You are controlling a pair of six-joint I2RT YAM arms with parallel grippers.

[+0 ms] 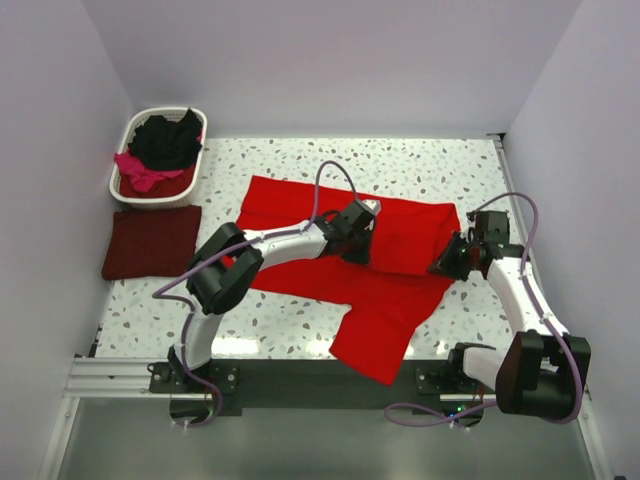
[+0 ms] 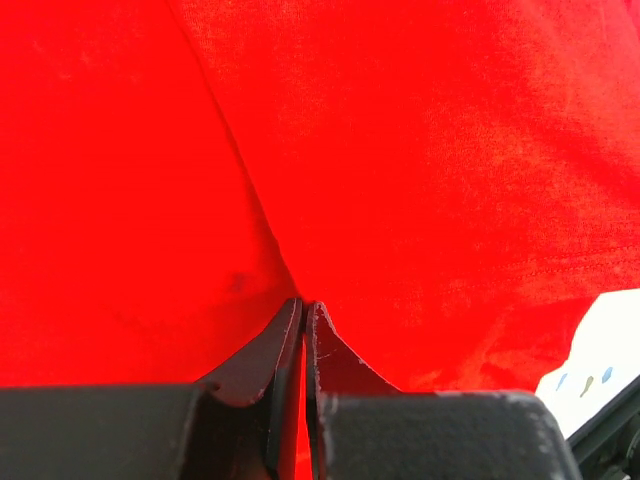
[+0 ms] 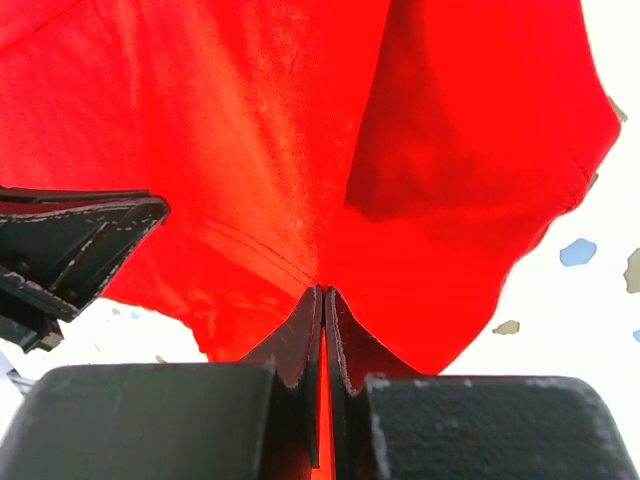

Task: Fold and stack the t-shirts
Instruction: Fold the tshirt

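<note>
A bright red t-shirt lies spread over the middle of the speckled table, partly folded over itself. My left gripper is shut on a pinch of its cloth near the middle, and red fabric fills the left wrist view around the closed fingertips. At the shirt's right edge my right gripper is shut on the cloth, a strip of red showing between its fingertips. A folded dark maroon t-shirt lies at the left. Black and magenta-pink t-shirts sit in the basket.
A white plastic laundry basket stands at the back left corner, just behind the maroon shirt. White walls close in the table on the left, back and right. The near edge holds the arm bases on a metal rail.
</note>
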